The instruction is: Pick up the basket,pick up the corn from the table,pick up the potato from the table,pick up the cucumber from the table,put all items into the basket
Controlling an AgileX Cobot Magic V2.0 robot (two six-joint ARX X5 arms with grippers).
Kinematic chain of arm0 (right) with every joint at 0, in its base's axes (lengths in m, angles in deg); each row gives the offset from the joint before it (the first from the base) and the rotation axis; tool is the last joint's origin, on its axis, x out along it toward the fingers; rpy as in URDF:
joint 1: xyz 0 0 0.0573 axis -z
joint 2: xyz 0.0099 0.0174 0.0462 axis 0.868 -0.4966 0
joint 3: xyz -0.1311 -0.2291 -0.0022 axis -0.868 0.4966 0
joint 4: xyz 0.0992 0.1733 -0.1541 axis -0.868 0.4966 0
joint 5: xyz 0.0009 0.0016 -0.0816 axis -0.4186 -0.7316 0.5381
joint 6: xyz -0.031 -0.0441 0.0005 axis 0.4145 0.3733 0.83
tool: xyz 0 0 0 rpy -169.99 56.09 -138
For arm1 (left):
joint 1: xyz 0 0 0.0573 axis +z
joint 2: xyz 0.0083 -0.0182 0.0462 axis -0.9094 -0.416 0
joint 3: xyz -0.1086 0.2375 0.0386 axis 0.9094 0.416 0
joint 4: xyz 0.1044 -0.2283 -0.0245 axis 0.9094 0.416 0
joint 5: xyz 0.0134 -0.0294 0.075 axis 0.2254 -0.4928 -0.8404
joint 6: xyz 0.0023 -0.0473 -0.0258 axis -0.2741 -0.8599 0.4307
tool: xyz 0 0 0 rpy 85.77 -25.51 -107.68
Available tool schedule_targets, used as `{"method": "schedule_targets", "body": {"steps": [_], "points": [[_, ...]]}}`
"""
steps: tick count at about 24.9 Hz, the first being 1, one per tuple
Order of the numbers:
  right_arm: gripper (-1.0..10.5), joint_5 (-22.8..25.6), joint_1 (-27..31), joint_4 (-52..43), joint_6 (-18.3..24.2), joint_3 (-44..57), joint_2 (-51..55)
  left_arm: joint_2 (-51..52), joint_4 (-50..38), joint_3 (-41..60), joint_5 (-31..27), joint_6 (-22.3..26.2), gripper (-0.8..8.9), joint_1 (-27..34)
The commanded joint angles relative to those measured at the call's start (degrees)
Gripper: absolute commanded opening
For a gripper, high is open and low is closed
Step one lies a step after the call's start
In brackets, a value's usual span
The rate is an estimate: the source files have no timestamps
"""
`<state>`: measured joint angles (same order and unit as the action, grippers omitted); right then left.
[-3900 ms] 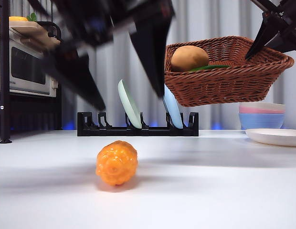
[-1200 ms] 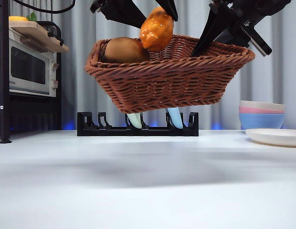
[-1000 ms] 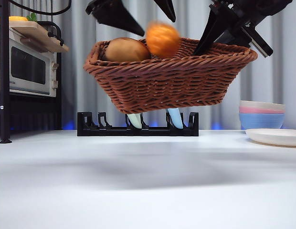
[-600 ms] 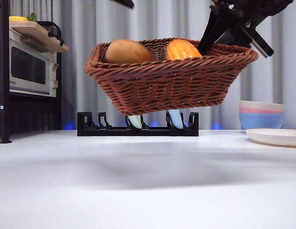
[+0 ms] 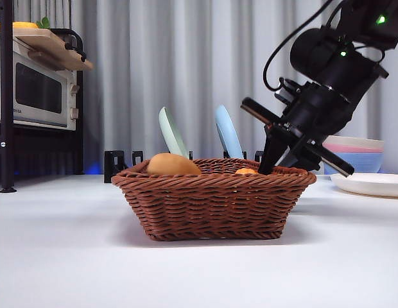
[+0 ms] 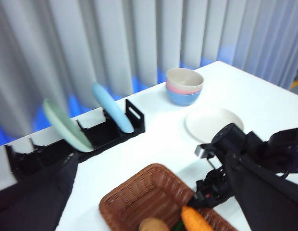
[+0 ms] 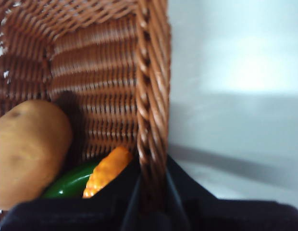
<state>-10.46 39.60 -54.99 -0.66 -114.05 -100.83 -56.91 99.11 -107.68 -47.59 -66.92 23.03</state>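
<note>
The basket [image 5: 213, 202] sits flat on the white surface [image 5: 199, 269] in front of the black dish rack [image 5: 115, 168], and the right gripper [image 7: 151, 185] has its two jaws pinched on the basket's rim, one jaw inside the wall and one outside. All three vegetables lie inside the basket: the potato [image 7: 29, 149] against the far wall, the corn [image 7: 106, 171] close to the pinched rim, and the cucumber [image 7: 69, 185] showing only as a green strip between them. The left gripper [image 6: 154, 192] is raised well above the basket with its jaws spread wide and nothing between them. The loading looks finished, so what seems left is for the right gripper to let go and back away. The risk lies there: if the jaws open too little or the arm pulls off at a slant, the inner jaw could catch the woven rim and drag or tip the light basket, rolling the corn toward the edge. A pull to the right could also slide the basket toward the white plate [image 5: 372, 183] beside it.
</note>
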Motion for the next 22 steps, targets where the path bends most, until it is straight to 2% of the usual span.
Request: {"method": "schedule_targets", "body": {"steps": [1,3,4,6,8,9,10,12,13,16,20,22], "points": [[1.1,3.7,0.3,-0.8,0.1,-0.2,-0.4,1.0,1.7,0.3,-0.8,1.4,5.63,0.1],[3.9,4.4,1.4,-0.7,0.5,-0.2,0.7,1.0,3.6,0.3,-2.3,2.6,5.62,0.1],[4.7,4.3,2.0,-0.7,1.1,-0.2,1.8,1.0,4.6,0.3,-3.4,3.0,5.62,0.1],[4.7,4.1,3.0,0.3,2.6,-0.2,5.4,1.0,6.6,0.3,-3.9,4.0,5.35,0.1],[4.7,4.2,4.0,1.6,5.0,-0.2,11.5,1.0,8.1,0.4,-5.0,4.6,3.17,0.1],[4.1,4.2,4.0,2.3,6.3,-0.2,14.9,1.0,9.0,0.4,-5.0,5.1,1.72,0.1],[3.0,4.2,4.0,3.0,8.2,-0.2,18.4,1.0,9.6,0.6,-5.8,5.6,0.12,0.1],[0.6,4.2,4.0,5.1,13.3,-0.2,25.2,1.2,10.1,2.1,-9.6,6.0,-0.08,0.2],[-0.2,4.3,3.9,6.8,16.5,-0.2,28.9,1.6,10.1,4.0,-11.0,6.2,-0.08,0.2],[-0.1,5.2,3.5,10.8,20.4,-0.2,34.6,3.7,7.9,10.1,-11.2,6.2,-0.08,0.2],[-0.1,11.0,1.4,15.3,25.7,0.7,41.3,9.5,0.2,23.3,-11.2,6.2,-0.08,0.2],[-0.1,12.1,0.2,15.4,26.5,3.1,45.1,13.1,-3.6,30.5,-11.2,6.1,-0.08,0.2]]}}
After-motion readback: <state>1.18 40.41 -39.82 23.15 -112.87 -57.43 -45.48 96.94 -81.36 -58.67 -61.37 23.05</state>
